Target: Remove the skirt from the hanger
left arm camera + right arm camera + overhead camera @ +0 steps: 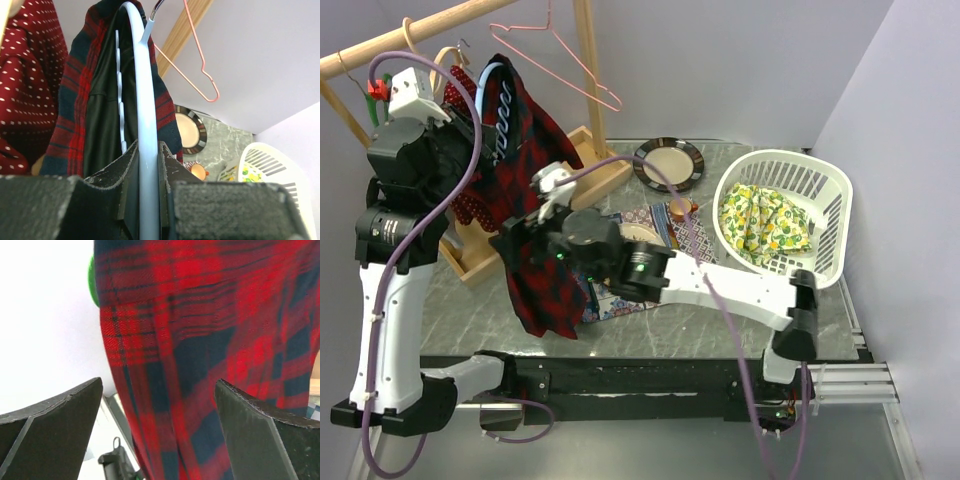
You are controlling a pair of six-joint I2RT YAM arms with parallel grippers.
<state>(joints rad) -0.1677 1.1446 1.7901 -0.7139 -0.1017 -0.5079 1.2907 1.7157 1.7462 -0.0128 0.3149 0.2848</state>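
From above, you have the left gripper high at the rack, clamped on the pale blue hanger. The plaid skirt hangs from it down past the wooden rack base. The right gripper sits against the cloth at mid-height with its jaws spread wide and holding nothing. I judge this to be the step of bracing the hanger while you line up a grip on the fabric. Next, close the right jaws on a fold and draw the skirt down and toward you. Open tabletop lies on the near side. To the right, the white basket and the plate stand well apart from the skirt.

In the left wrist view, the jaws are nearly closed on the hanger's arm, which runs straight up between them. The skirt drapes just left of it, and a red dotted garment crowds in beside that. A pink wire hanger hangs to the right, so keep the pull away from both.

In the right wrist view, the fingers stand far apart with plaid filling the gap behind them. Whether the cloth is between the tips or just beyond them, I cannot tell.
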